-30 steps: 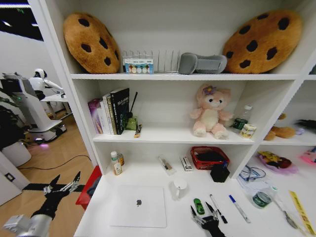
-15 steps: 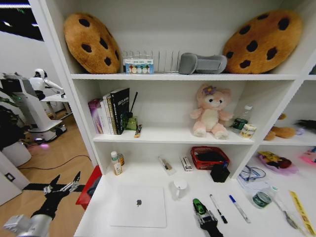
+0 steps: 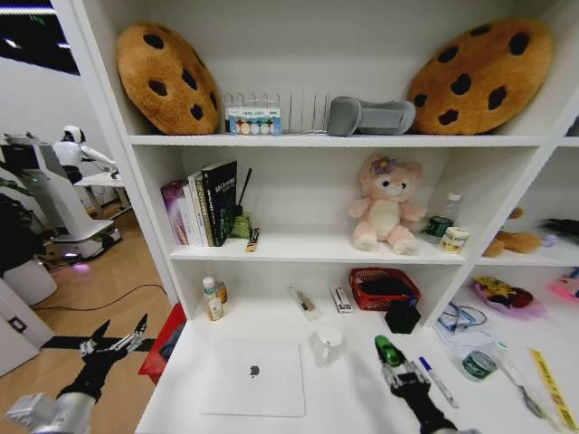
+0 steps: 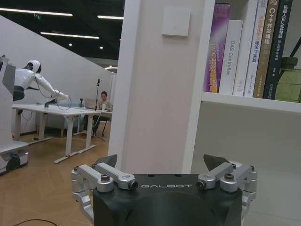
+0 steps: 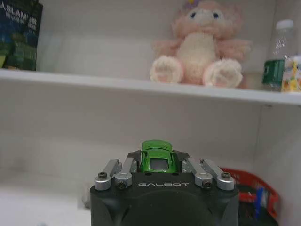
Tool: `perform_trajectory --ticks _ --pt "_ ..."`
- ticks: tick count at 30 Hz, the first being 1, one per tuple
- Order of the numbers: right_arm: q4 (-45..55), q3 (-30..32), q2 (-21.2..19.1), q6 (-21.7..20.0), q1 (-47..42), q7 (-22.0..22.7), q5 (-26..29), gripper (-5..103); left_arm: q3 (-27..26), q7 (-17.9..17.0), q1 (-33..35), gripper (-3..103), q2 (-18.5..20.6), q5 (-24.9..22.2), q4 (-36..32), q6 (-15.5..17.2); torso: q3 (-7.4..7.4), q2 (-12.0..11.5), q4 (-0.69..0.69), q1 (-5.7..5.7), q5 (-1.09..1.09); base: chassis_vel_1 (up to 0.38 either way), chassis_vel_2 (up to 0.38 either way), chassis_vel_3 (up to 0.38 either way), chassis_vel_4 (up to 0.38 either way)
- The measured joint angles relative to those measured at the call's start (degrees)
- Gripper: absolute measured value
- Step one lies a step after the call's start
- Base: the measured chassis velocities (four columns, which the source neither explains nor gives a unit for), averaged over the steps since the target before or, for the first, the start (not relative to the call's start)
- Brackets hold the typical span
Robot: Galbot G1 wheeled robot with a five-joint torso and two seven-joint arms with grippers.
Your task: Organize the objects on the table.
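above the table [image 3: 344,398], right of the laptop [image 3: 254,377] and beside the marker pen [image 3: 438,381]: right gripper [image 3: 391,354] clamped on the green toy car [image 3: 389,351], lifted clear. left gripper [image 3: 113,344] spread wide, left of the laptop, off the edge. carrying step; next probably needs a spot for the car.

Right gripper [image 3: 391,355] is up off the white table [image 3: 344,402] pinching the little green toy car [image 3: 389,350], with the silver laptop [image 3: 254,377] lying flat nearby, 1 blue-capped marker [image 3: 438,381] beside the arm, and the left gripper [image 3: 116,338] spread wide off the table's end.
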Motion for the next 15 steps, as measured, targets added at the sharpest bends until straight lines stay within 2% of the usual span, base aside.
perform_trajectory --ticks 2,3,5,6,7,8,9,11,12,14,15 --pt "3.66 0.58 -5.29 -5.23 5.42 1.59 5.8 36 0.0 0.0 0.0 100 0.0 0.0 0.0 0.0 0.0 0.0 0.01 0.0 0.01 0.0 0.0 0.0 0.0" --pt "3.66 0.58 -5.29 -5.23 5.42 1.59 5.8 36 0.0 0.0 0.0 100 0.0 0.0 0.0 0.0 0.0 0.0 0.01 0.0 0.01 0.0 0.0 0.0 0.0" --pt "5.19 1.82 -11.64 -9.43 9.8 2.7 12.1 36 0.01 0.0 0.0 100 0.0 0.0 0.0 0.0 0.0 -0.01 0.03 0.0 0.01 0.0 0.0 0.0 0.0" --pt "5.19 1.82 -11.64 -9.43 9.8 2.7 12.1 36 0.01 0.0 0.0 100 0.0 0.0 0.0 0.0 0.0 -0.01 0.03 0.0 0.01 0.0 0.0 0.0 0.0" --pt "5.33 3.19 -15.43 -11.0 11.64 3.09 15.51 36 0.01 0.0 0.01 100 0.01 0.0 0.0 0.0 0.0 -0.01 0.02 0.01 0.01 0.0 0.0 0.0 0.0" --pt "5.12 3.87 -17.42 -11.48 12.68 3.11 17.03 36 0.0 0.0 -0.01 100 0.01 0.0 0.0 0.0 0.0 -0.01 0.02 0.0 0.01 0.0 0.0 0.0 0.0" --pt "5.12 3.87 -17.42 -11.48 12.68 3.11 17.03 36 0.0 0.0 -0.01 100 0.01 0.0 0.0 0.0 0.0 -0.01 0.02 0.0 0.01 0.0 0.0 0.0 0.0" --pt "3.9 4.86 -23.09 -13.23 17.24 3.09 23.01 36 0.01 0.0 0.0 100 0.01 0.0 0.0 0.0 0.0 -0.01 0.0 0.01 0.02 0.0 0.0 0.0 0.0" --pt "3.9 4.86 -23.09 -13.23 17.24 3.09 23.01 36 0.01 0.0 0.0 100 0.01 0.0 0.0 0.0 0.0 -0.01 0.0 0.01 0.02 0.0 0.0 0.0 0.0" --pt "3.15 4.65 -26.67 -14.69 21.57 3.27 28.01 36 0.01 0.0 0.0 100 0.0 0.0 0.0 0.0 0.0 -0.01 0.02 0.0 0.01 0.0 0.0 0.0 0.0" --pt "3.15 4.65 -26.67 -14.69 21.57 3.27 28.01 36 0.01 0.0 0.0 100 0.0 0.0 0.0 0.0 0.0 -0.01 0.02 0.0 0.01 0.0 0.0 0.0 0.0"
